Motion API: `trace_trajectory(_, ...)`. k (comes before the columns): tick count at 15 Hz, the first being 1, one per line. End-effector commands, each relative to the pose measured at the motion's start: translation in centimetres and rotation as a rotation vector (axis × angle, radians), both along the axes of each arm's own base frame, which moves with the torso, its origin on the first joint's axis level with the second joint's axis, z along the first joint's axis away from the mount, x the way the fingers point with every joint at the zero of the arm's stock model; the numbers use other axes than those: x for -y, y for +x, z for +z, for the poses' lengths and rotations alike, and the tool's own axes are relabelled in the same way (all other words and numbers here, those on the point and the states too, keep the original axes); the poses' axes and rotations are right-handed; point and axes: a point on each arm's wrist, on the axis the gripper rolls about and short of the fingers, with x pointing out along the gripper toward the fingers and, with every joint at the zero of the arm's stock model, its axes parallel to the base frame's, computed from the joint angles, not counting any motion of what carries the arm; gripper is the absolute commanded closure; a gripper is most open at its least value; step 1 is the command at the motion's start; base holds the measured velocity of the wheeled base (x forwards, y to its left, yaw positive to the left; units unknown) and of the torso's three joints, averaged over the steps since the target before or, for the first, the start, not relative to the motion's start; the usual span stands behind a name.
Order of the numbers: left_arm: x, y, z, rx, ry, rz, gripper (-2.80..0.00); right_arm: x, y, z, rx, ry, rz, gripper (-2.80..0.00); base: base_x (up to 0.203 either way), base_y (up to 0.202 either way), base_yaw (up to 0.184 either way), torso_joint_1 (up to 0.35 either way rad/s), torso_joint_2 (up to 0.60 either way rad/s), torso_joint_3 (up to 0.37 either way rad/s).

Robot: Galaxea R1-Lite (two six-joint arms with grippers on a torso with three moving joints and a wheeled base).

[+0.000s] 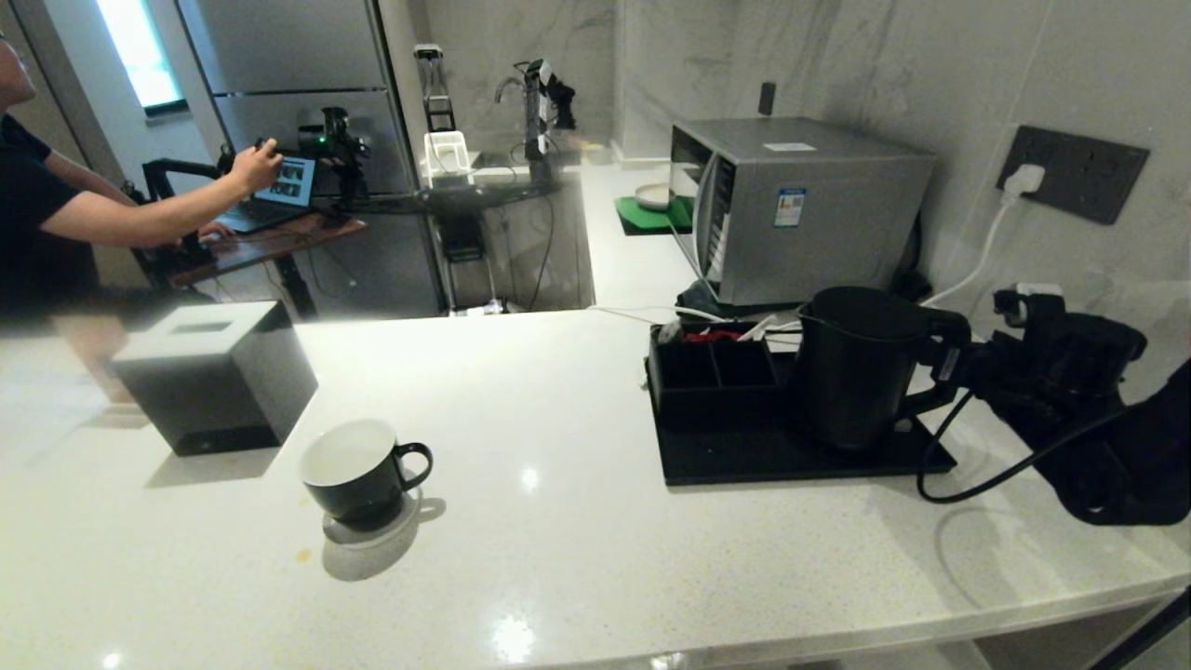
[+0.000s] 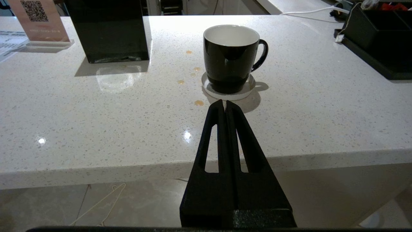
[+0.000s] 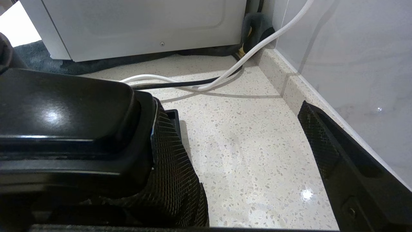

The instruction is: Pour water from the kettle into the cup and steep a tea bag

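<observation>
Early stage: right pincer [image 1: 963, 358] open beside kettle [image 1: 861, 368] handle, not gripping yet. Cup [image 1: 358, 470] looks empty. Left pincer [image 2: 224, 104] closed, idle. Pour, steep pending.

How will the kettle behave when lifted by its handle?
The kettle is tall, so likely heavy and prone to swing if filled. Its glossy handle may slip against the open right pincer. Its base sits on the tray.

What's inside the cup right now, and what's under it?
The cup shows only white inner wall near the rim; its bottom is hidden, so water or a tea bag cannot be ruled out. Under it sits a round white coaster.
</observation>
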Motion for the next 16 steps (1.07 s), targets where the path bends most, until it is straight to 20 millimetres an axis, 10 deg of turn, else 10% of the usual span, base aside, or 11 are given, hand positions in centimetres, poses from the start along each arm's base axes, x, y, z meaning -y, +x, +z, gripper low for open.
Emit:
trace_trajectory(1, 0.00, 0.01, 0.01, -0.001, -0.001, 0.000, 0.00, 0.01, 0.08, 0.01, 0.009, 0.000, -0.001, -2.80, 0.000, 0.000, 0.000, 0.000, 0.00, 0.000)
trace_trajectory(7, 0.00, 0.01, 0.01, -0.001, -0.001, 0.000, 0.00, -0.17, 0.11, -0.02, 0.010, -0.001, 0.004, -2.80, 0.000, 0.000, 0.000, 0.000, 0.00, 0.000)
trace_trajectory(8, 0.00, 0.01, 0.01, -0.001, -0.001, 0.000, 0.00, -0.23, 0.11, -0.02, 0.010, -0.002, 0.006, 0.00, 0.000, 0.000, 0.000, 0.000, 0.00, 0.000)
trace_trajectory(16, 0.00, 0.01, 0.01, -0.001, -0.001, 0.000, 0.00, -0.83, 0.02, 0.51, 0.047, -0.005, 0.021, 0.00, 0.000, 0.000, 0.000, 0.000, 0.00, 0.000)
